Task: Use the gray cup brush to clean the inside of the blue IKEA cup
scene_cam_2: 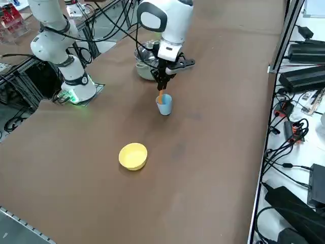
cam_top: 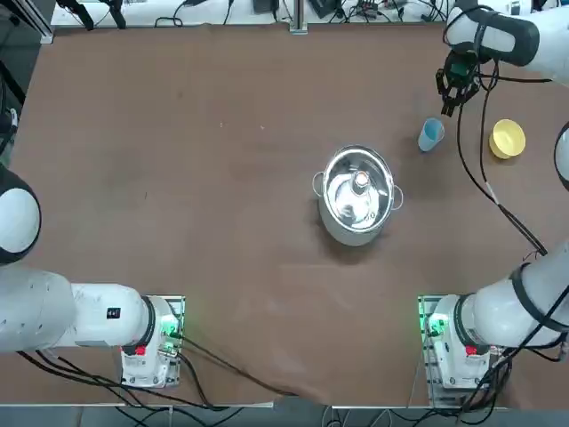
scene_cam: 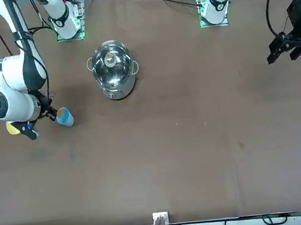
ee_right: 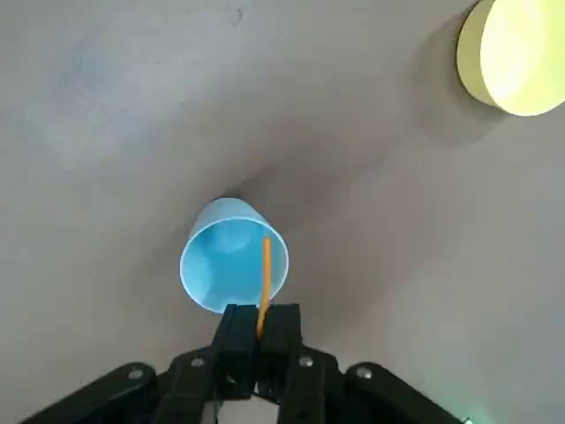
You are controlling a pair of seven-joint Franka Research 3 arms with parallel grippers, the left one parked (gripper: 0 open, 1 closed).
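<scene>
Top view straight down over table (cam_top: 240,294), arm bases along its lower edge; front view from opposite side, facing robot; right side view raised, diagonal from robot's right; wrist view closest, from working arm, onto blue cup (ee_right: 231,261) and yellow bowl (ee_right: 521,55); all four share both
</scene>
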